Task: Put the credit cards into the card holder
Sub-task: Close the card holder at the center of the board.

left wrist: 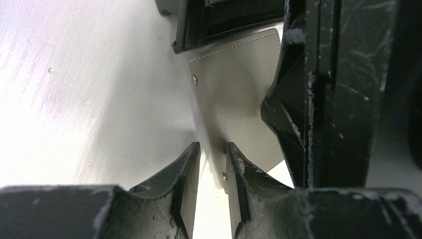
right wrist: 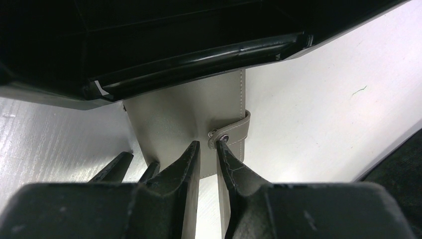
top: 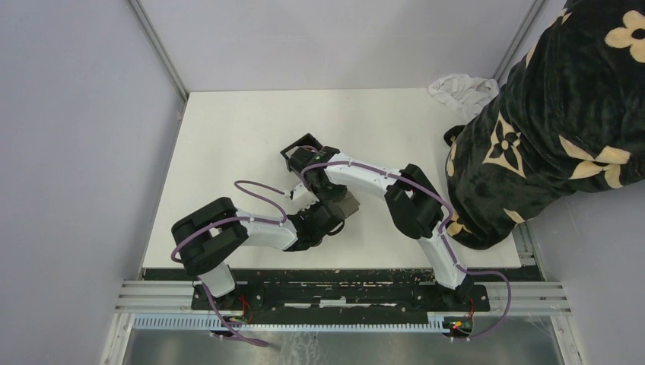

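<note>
Card holder [right wrist: 174,114] here is the grey-tan stitched leather kind with a snap strap. It sits near the middle of the white table [top: 228,137], with one edge right up against a black box [right wrist: 199,55]. Only the left arm has it. The left jaws are nearly closed, pinching one edge of the leather. The right jaws are just as narrow, slightly open at the snap strap. Can't tell if it's lying flat or lifted.
</note>
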Action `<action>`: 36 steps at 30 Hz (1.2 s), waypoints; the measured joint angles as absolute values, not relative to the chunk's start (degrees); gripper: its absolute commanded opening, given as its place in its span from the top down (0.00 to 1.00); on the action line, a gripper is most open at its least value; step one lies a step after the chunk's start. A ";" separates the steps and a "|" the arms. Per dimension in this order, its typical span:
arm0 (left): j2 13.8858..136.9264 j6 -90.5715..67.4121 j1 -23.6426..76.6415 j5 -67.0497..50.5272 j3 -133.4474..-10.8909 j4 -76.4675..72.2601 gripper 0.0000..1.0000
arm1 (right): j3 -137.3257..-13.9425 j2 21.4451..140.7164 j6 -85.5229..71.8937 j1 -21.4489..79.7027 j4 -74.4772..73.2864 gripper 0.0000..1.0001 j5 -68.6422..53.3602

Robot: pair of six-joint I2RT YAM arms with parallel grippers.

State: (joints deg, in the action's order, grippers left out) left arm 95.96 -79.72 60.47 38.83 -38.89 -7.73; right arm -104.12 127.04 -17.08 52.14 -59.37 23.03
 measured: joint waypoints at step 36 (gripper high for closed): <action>96.51 -79.61 60.47 38.83 -39.42 -7.79 0.65 | -104.12 127.48 -16.36 52.12 -59.29 0.87 27.66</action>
State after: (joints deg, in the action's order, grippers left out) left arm 96.51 -79.61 60.47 38.83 -39.42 -7.79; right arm -104.12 127.48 -16.36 52.12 -59.29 27.66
